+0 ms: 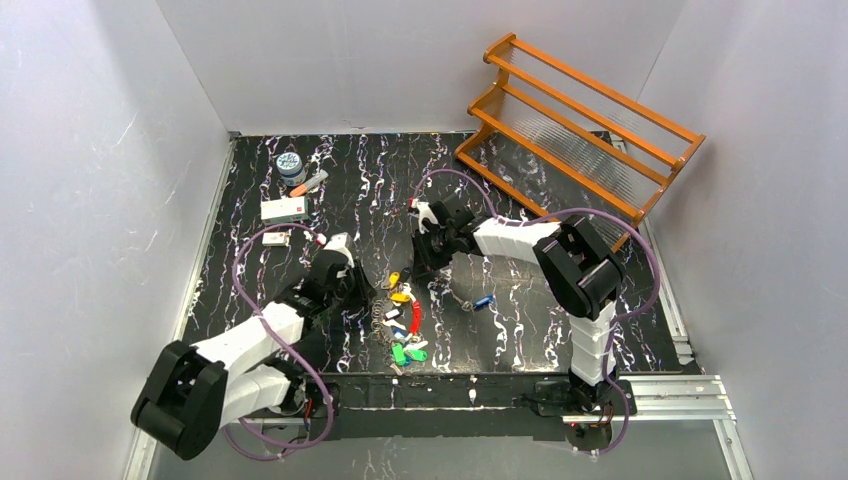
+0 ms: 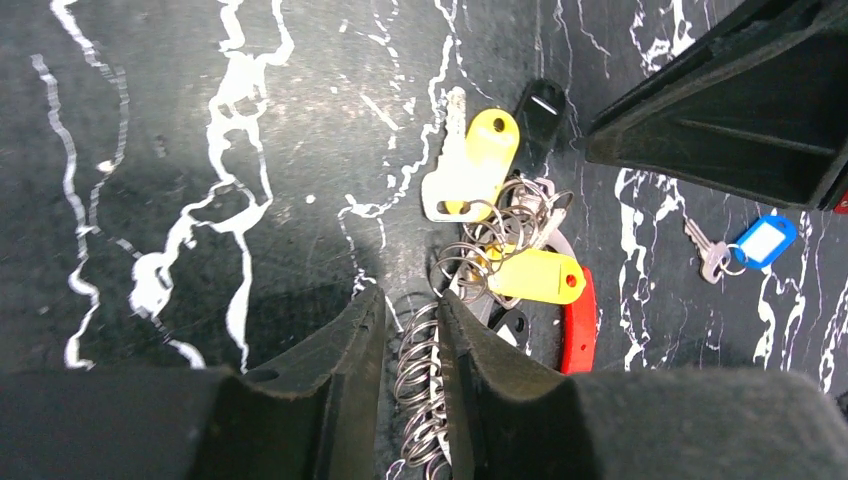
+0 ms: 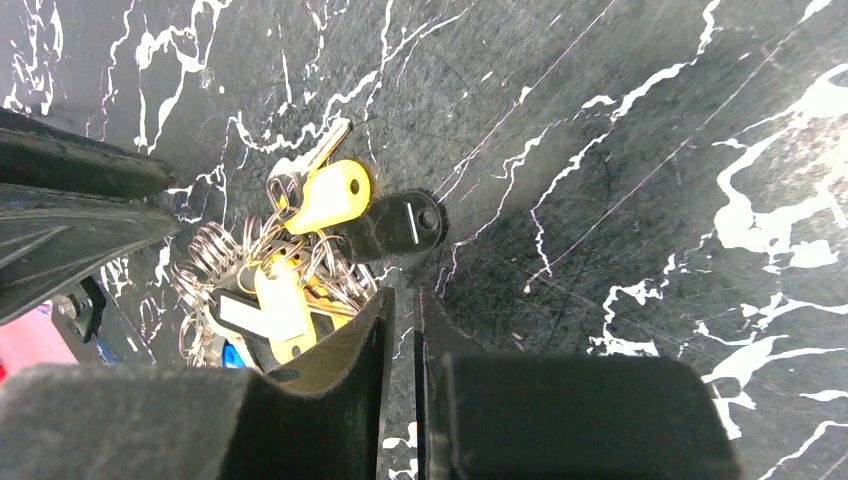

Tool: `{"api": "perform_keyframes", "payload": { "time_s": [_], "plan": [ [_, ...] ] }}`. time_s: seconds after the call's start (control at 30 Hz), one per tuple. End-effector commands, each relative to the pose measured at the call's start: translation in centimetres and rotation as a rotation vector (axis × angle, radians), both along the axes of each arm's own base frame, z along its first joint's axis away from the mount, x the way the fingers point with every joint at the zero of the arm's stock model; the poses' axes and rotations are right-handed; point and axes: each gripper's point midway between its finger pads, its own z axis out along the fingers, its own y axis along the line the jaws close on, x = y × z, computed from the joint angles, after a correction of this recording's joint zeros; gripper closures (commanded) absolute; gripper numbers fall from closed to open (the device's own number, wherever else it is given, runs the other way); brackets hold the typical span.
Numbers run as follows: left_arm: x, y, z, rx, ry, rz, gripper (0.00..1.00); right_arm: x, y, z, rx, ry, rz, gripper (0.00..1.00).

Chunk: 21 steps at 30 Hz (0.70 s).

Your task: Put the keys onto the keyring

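Hovers by the keyring with the left gripper empty, jaws narrowly parted above its wire coils. Holds the right gripper almost closed, nothing visible between, just beside a black tag. Shows yellow-tagged keys bunched at the rings and a blue-tagged key apart on the table.

The surface is black with white marbled veins. The keyring holds yellow, red, green and blue tags on silvery wire. A silver key wears a blue tag. The rack is orange-brown.
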Motion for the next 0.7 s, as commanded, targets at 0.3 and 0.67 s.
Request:
{"api": "perform_keyframes", "payload": {
  "time_s": [0.3, 0.67],
  "plan": [
    [1.9, 0.7, 2.1, 0.055, -0.106, 0.016, 0.70, -7.6, 0.7, 2.6, 0.038, 0.052, 0.127, 0.99],
    [3.0, -3.1, 0.1, -0.013, -0.019, -0.114, 0.72, -11.5, 1.5, -0.6, -0.090, 0.098, 0.124, 0.99]
  ]
}}
